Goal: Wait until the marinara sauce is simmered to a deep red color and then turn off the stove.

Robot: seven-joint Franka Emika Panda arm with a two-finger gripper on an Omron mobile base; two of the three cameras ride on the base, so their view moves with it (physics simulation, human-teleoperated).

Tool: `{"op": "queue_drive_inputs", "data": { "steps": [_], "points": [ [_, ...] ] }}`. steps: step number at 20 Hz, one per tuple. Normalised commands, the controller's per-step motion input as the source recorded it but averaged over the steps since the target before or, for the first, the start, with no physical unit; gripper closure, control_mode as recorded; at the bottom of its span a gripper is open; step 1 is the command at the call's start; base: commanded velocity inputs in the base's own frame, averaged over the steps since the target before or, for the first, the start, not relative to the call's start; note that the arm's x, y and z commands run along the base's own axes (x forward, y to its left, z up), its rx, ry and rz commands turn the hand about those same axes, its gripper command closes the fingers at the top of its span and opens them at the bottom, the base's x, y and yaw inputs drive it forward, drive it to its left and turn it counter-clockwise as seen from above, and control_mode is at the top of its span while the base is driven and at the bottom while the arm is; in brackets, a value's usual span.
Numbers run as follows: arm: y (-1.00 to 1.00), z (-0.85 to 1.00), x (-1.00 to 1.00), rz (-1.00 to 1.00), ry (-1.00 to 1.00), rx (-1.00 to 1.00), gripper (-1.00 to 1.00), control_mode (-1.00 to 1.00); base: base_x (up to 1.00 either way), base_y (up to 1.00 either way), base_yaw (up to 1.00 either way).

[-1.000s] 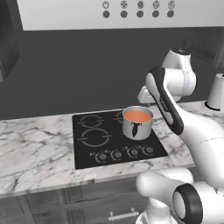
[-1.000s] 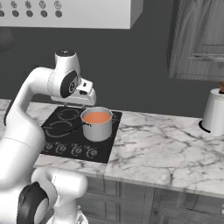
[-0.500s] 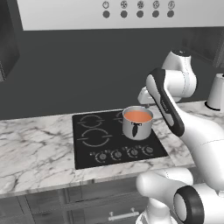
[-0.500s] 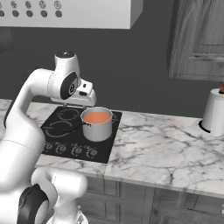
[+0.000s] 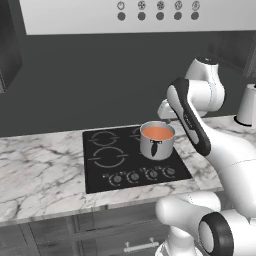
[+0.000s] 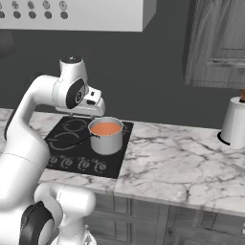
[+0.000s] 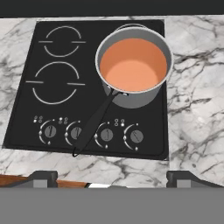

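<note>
Hand view: gripper spread wide, hovering above stove; marinara sauce orange-red

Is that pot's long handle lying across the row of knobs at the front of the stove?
Yes: in the hand view the pot points its dark handle down over the stove, crossing the knobs.

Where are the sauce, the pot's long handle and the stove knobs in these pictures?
marinara sauce [image 7: 132, 66]: hand view, middle of the orange surface inside the pot.
pot handle [image 7: 94, 123]: hand view, midway along the dark handle.
stove knobs [image 7: 136, 136]: hand view, the rightmost knob of the front row.
</note>
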Motion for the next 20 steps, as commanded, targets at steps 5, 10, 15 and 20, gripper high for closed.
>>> {"op": "queue_drive_inputs", "data": {
  "steps": [5,10,15,20],
  "points": [
    [0.0,0.0,0.0,0.0,0.0,0.0,-1.0,-1.0,0.0,0.0,0.0],
    [0.0,0.0,0.0,0.0,0.0,0.0,-1.0,-1.0,0.0,0.0,0.0],
    [0.0,0.0,0.0,0.0,0.0,0.0,-1.0,-1.0,0.0,0.0,0.0],
    [0.0,0.0,0.0,0.0,0.0,0.0,-1.0,-1.0,0.0,0.0,0.0]
  ]
}}
